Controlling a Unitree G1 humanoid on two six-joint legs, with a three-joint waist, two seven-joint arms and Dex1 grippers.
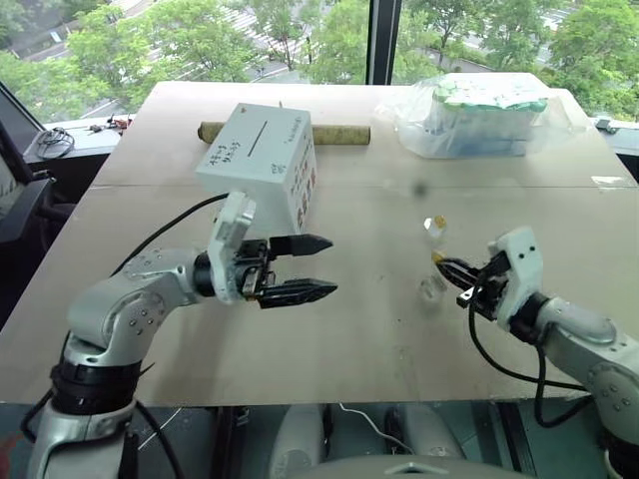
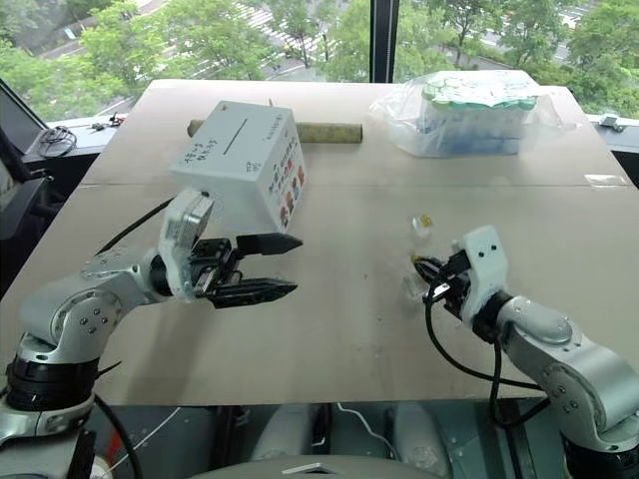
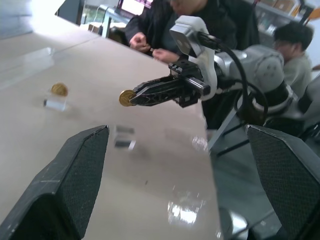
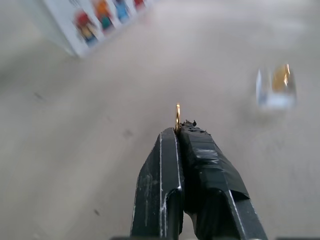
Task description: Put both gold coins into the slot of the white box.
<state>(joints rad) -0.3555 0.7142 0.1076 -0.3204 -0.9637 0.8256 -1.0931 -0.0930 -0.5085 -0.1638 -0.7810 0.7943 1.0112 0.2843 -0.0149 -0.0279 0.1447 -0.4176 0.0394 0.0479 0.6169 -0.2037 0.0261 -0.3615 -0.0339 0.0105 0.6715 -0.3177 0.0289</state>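
Two gold coins: one (image 3: 126, 98) pinched in the right gripper (image 1: 446, 265), right of the white box (image 1: 258, 160); the other (image 3: 59, 89) on its clear holder (image 3: 55, 104). Left gripper (image 1: 318, 265) spread wide below the box.

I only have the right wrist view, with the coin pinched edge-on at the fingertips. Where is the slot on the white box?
Observer: The slot is a thin dark line across the top face of the white box.
Operator: Where's the left hand?
Observer: The left hand hangs open and empty just in front of the box.
Operator: Anything near my fingertips?
Observer: An empty clear holder lies on the table beside the right hand, close to its gold coin.
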